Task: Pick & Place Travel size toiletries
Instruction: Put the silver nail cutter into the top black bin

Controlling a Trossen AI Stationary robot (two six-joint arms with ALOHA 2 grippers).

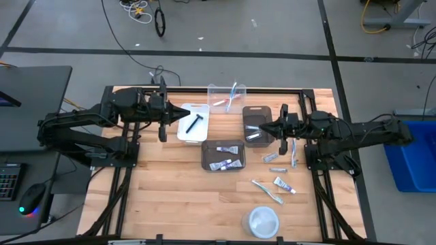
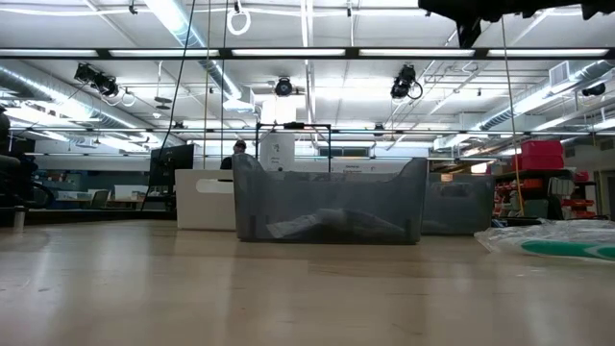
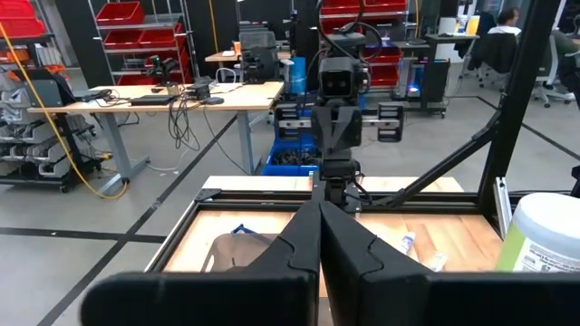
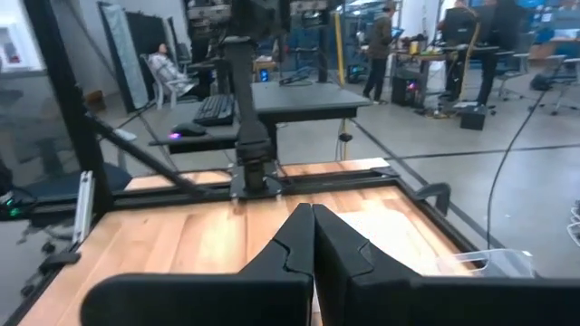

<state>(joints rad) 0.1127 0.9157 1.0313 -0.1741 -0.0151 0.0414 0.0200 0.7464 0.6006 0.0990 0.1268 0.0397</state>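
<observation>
Both arms are hanging above the table, tips facing each other across the bins. The left gripper (image 1: 185, 114) is sitting over the white bin (image 1: 182, 132), its fingers (image 3: 304, 237) pressed together and holding nothing. The right gripper (image 1: 261, 127) is sitting over the dark bin (image 1: 256, 111), fingers (image 4: 299, 237) likewise pressed together and empty. A black razor (image 1: 195, 122) is lying in the white bin. Two toothbrushes (image 1: 232, 95) are leaning in the clear bin (image 1: 216, 91). Small tubes (image 1: 225, 164) are lying in the middle grey bin (image 1: 223, 156); two silvery items are lying in the dark bin. More toiletries (image 1: 279, 182) are lying loose on the table (image 1: 170, 197) near the right arm, a toothbrush (image 1: 294, 153) among them. A white dish (image 1: 263, 221) is standing near the front edge.
</observation>
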